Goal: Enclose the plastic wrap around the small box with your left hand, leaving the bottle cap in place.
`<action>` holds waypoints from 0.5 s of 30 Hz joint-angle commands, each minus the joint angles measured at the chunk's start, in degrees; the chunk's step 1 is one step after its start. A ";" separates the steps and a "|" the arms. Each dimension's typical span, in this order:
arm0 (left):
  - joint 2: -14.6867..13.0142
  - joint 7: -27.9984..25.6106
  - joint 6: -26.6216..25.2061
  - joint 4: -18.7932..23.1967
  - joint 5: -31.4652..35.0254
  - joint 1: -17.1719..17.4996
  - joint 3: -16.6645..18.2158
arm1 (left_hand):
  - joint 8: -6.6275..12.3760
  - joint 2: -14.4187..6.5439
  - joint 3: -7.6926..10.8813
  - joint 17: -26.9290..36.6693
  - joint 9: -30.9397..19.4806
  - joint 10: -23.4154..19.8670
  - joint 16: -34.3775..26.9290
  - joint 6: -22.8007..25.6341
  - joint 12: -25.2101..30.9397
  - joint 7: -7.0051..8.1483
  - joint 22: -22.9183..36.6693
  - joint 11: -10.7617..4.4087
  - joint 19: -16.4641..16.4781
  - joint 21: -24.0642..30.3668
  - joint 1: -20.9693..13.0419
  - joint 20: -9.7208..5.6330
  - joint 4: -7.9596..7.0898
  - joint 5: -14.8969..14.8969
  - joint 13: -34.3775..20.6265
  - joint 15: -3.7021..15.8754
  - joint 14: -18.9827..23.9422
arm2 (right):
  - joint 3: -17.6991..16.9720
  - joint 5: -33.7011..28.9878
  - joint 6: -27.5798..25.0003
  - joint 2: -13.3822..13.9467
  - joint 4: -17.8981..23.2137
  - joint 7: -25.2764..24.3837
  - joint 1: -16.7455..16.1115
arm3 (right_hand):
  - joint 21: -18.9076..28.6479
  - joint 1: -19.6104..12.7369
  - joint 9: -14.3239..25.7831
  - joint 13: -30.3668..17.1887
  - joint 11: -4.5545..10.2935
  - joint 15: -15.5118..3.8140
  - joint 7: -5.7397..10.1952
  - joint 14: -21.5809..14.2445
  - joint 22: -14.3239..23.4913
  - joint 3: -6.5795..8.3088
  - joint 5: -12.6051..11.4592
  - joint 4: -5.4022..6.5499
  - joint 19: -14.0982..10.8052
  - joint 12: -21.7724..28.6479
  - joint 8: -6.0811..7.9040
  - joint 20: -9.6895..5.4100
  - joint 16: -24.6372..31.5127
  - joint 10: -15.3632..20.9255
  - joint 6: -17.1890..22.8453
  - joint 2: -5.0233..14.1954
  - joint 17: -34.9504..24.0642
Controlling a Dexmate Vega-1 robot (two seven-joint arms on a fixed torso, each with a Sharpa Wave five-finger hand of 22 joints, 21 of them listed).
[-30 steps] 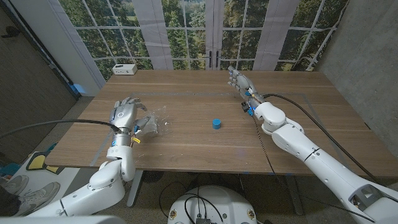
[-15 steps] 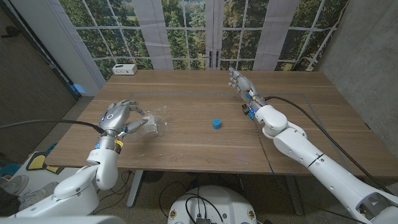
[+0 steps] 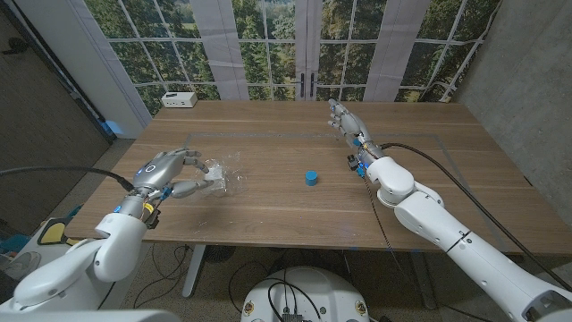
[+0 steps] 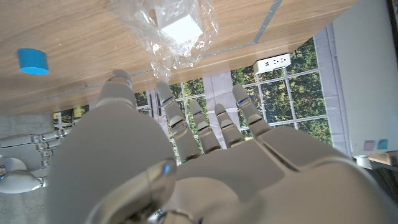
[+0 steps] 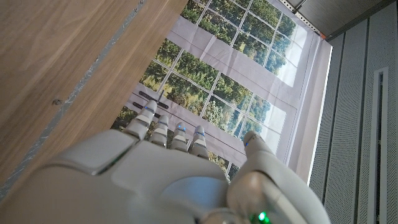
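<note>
Wooden desk (image 3: 268,201): plastic wrap (image 3: 221,179) around small box (image 4: 178,27) at 9 o'clock, bottle cap (image 3: 310,178) at centre. Left robot hand (image 3: 168,172) is held released beside the wrap; right robot hand (image 3: 344,117), released, is raised at 1 o'clock.

No text, label, brand, number or sign can be read on anything here.

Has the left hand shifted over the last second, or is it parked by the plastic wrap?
Yes. The left hand has slid toward the table's left edge and turned, fingers now pointing across at the plastic wrap, farther from the blue bottle cap.
</note>
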State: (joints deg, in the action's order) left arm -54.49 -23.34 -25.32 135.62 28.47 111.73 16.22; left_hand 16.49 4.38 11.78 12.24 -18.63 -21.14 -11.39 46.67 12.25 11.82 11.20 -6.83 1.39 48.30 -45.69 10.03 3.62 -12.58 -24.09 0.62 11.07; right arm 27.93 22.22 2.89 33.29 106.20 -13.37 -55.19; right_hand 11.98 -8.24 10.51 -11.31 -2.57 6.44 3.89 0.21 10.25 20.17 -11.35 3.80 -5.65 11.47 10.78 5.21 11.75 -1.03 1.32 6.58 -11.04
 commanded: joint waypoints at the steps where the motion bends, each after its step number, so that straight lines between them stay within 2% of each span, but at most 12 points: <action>1: 6.83 28.50 11.63 4.07 8.32 3.83 10.70 | -1.40 0.62 -0.96 0.06 0.82 1.83 0.41 -1.79 -0.54 0.61 0.10 0.44 -1.63 -0.77 1.37 0.65 -0.21 -0.96 0.20 -0.74 -1.94 | -0.78 -1.77 -0.36 0.88 4.87 -2.74 -4.07 | -0.07 0.26 0.23 -0.16 0.04 0.03 0.11 -0.19 0.16 0.38 0.12 0.13 -0.24 0.07 0.26 0.14 -0.08 0.11 0.13 -0.30 -0.27; 3: 6.97 34.88 11.17 5.01 8.62 3.38 12.09 | -1.77 0.98 -1.30 -0.02 1.16 2.91 0.58 -2.01 -0.83 0.69 0.07 0.39 -2.15 -1.07 1.76 0.92 -0.25 -1.22 0.33 -1.30 -2.90 | -0.84 -1.41 0.21 0.66 4.69 -2.52 -4.39 | -0.07 0.25 0.23 -0.16 0.00 0.03 0.13 -0.22 0.16 0.39 0.12 0.12 -0.24 0.09 0.26 0.12 -0.07 0.16 0.13 -0.29 -0.27; 6: 9.74 36.02 12.47 5.18 10.29 2.03 12.02 | -2.43 1.60 -1.92 -0.17 1.69 4.05 0.65 -2.64 -0.99 0.69 0.00 0.68 -3.29 -1.71 2.32 1.44 -0.29 -1.66 0.59 -2.09 -3.98 | -0.98 -1.28 -0.19 0.59 4.73 -2.62 -4.40 | -0.08 0.26 0.23 -0.16 0.02 0.01 0.16 -0.20 0.16 0.40 0.12 0.13 -0.20 0.09 0.25 0.07 -0.09 0.19 0.12 -0.29 -0.27; 7: 9.75 39.14 11.86 5.80 9.86 1.44 12.58 | -2.56 1.79 -2.09 -0.20 1.79 4.20 0.64 -2.76 -0.99 0.65 -0.02 0.88 -3.37 -1.79 2.49 1.53 -0.31 -1.73 0.64 -2.20 -4.13 | -0.99 -1.19 -0.63 0.70 4.73 -2.46 -4.20 | -0.07 0.26 0.23 -0.16 -0.08 0.07 0.13 -0.22 0.16 0.41 0.12 0.13 -0.23 0.10 0.26 0.12 -0.08 0.21 0.13 -0.28 -0.27; 10: 11.06 40.69 13.50 6.15 12.39 0.62 12.99 | -3.95 3.00 -3.36 -0.35 2.50 4.74 0.43 -4.95 -0.82 0.47 -0.09 1.27 -3.78 -2.30 3.70 1.91 -0.59 -2.17 0.98 -2.64 -4.68 | -0.85 -1.44 -0.09 0.36 4.27 -2.35 -3.86 | -0.08 0.25 0.23 -0.16 -0.18 0.05 0.10 -0.25 0.16 0.42 0.12 0.13 -0.21 0.16 0.27 0.11 -0.08 0.37 0.16 -0.28 -0.27; 13: 10.66 46.74 12.55 7.32 14.24 -0.78 13.48 | -4.83 3.59 -4.17 -0.46 2.97 5.39 0.50 -6.50 -0.80 0.43 -0.14 1.71 -3.92 -2.64 4.26 2.09 -0.73 -2.50 1.22 -3.17 -5.59 | -0.72 -1.27 0.52 -0.04 3.33 -1.72 -3.24 | -0.09 0.24 0.23 -0.16 -0.20 0.09 0.08 -0.26 0.16 0.44 0.12 0.12 -0.20 0.14 0.26 0.06 -0.08 0.33 0.15 -0.27 -0.27; 15: 11.41 48.17 12.40 7.73 16.06 -1.60 13.17 | -5.23 3.93 -4.66 -0.55 3.26 6.37 0.58 -7.32 -0.97 0.51 -0.16 2.09 -4.04 -2.90 4.34 2.11 -0.70 -2.76 1.38 -3.53 -6.30 | -0.63 -1.37 0.31 -0.22 3.00 -1.82 -2.99 | -0.09 0.23 0.23 -0.16 -0.19 0.07 0.09 -0.26 0.16 0.45 0.12 0.12 -0.21 0.14 0.25 0.10 -0.08 0.34 0.13 -0.27 -0.27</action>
State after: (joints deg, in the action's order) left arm -46.43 9.37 -14.11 140.44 38.25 112.82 26.85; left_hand 11.66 7.93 7.66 11.70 -15.51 -15.57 -10.79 40.12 11.54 12.28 10.91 -5.03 -2.18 45.71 -41.69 11.75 2.90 -14.86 -22.81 -2.65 5.32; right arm 27.18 21.05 2.71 33.85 110.20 -15.34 -58.68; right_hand 11.98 -8.24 10.51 -11.31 -2.57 6.44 3.89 0.21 10.25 20.17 -11.35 3.79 -5.65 11.48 10.79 5.22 11.75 -1.03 1.32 6.58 -11.04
